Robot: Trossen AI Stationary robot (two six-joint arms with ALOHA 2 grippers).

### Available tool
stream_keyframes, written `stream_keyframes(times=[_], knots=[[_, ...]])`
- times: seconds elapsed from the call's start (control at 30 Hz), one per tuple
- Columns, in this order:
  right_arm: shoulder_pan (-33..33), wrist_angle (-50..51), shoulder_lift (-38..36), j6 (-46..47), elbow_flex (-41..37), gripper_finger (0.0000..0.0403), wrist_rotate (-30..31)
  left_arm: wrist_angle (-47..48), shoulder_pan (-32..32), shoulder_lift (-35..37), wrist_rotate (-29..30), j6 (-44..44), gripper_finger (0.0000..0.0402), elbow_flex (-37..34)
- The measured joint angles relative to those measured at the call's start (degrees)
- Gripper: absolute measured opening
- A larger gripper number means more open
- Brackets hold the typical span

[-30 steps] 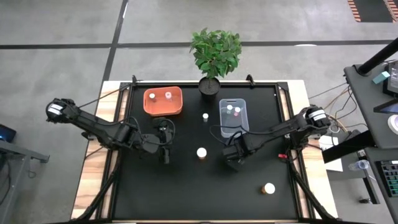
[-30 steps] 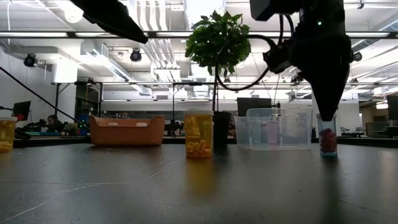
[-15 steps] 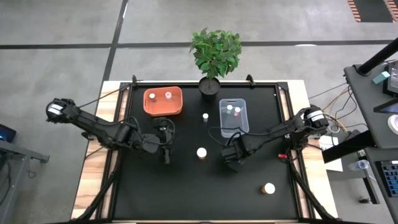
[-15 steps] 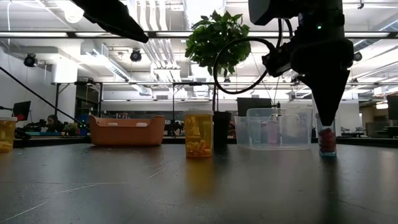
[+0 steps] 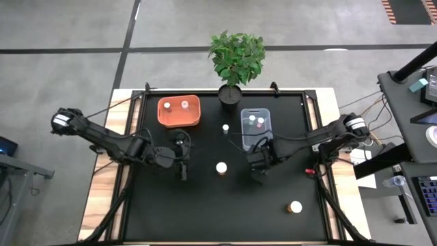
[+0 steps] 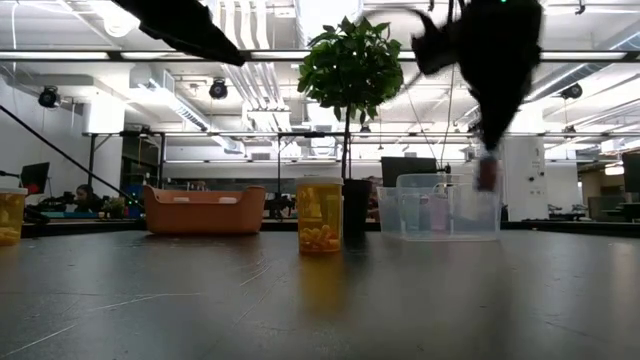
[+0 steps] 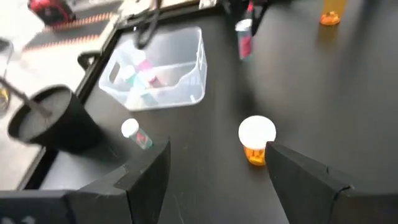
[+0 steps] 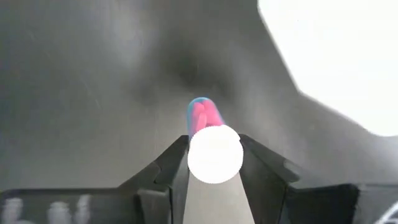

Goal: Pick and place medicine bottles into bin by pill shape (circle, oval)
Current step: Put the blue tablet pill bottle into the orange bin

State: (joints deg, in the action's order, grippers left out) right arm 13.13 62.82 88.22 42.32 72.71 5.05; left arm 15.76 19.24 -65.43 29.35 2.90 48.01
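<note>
Four medicine bottles (image 5: 221, 167) stood unsorted; four sat binned. The right gripper (image 5: 258, 168) clamped a pink-pill bottle (image 8: 214, 153), clear bin (image 5: 268, 136) beside it. The left gripper (image 5: 181, 170) waited, fingers apart.

Ceiling strip lights (image 6: 120, 55) glare in the low view, where the right end effector (image 6: 487, 150) is motion-blurred.

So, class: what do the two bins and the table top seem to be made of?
Orange bin: likely opaque moulded plastic, matte, evenly coloured.
Clear bin: likely transparent plastic; the bottles inside show through its walls.
Table top: some black matte sheet or mat; the material is unclear.
</note>
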Motion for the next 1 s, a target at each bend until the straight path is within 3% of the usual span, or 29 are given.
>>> stream_keyframes(times=[0.17,0.3,0.4,0.6,1.0], knots=[[-0.3,-2.4,-2.1,-6.8,4.3,0.0111,8.7,-6.1,-0.7,0.0,-0.1,-3.4,0.0244,-2.5],[-0.4,-10.4,-2.4,-16.1,6.2,0.0115,14.1,-9.8,-2.4,-0.3,-0.3,-3.7,0.0244,-3.4],[-0.5,-18.9,-2.2,-23.5,6.4,0.0116,14.4,-10.9,-3.7,-1.4,-0.9,-3.3,0.0244,-3.4],[-1.2,-33.3,-1.5,-34.9,6.3,0.0113,14.5,-13.1,-6.4,-5.2,-8.6,-3.7,0.0244,-3.4],[-3.0,-36.0,-0.3,-39.5,6.3,0.0113,12.7,-26.4,-11.9,-12.0,-16.0,-5.3,0.0244,-3.0]])
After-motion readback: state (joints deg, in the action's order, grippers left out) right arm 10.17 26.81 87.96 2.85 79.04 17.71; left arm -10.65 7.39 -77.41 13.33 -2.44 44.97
